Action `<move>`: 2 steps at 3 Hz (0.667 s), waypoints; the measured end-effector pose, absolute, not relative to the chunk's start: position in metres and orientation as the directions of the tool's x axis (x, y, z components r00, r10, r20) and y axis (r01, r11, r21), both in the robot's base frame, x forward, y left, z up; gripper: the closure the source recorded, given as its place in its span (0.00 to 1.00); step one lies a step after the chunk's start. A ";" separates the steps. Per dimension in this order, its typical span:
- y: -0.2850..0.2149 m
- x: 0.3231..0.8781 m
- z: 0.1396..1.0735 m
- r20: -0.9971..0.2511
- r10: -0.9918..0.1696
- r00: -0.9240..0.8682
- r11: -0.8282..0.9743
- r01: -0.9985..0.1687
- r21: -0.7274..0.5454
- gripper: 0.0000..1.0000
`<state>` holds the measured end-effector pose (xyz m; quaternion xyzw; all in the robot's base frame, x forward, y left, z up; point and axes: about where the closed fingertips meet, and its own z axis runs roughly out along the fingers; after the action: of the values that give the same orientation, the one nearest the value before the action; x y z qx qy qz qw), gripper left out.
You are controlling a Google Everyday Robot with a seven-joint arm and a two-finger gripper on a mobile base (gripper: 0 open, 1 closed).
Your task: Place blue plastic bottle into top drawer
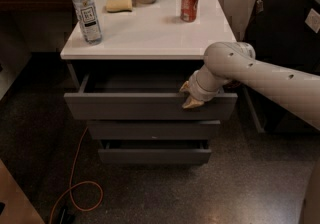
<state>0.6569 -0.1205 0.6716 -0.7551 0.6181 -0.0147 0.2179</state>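
Opening of the top drawer (130,105): partly done; its grey front stands out from the cabinet, and a dark gap shows behind it under the front edge of the surface (150,33).
Gripper (191,97): at the top rim of the drawer front, toward its right end, below the front right corner; I cannot tell how far open it is, and it carries no bottle.
Blue plastic bottle (86,12): upright near the front left corner of the surface, untouched, well apart from the gripper.
Bottle's look: clear bluish plastic, white screw cap, dark label with white print; taller than the red soda can (189,3) toward the back right corner.
Left to do: likely pull the drawer wider, then fetch the bottle and set it inside.
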 end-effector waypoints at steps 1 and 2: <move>-0.117 0.632 0.675 -0.272 -0.931 0.243 -0.144 -0.930 -0.338 1.00; -0.113 0.604 0.679 -0.315 -0.920 0.233 -0.128 -0.938 -0.322 1.00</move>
<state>0.6035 -0.1125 0.6791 -0.7506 0.6188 0.0197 0.2309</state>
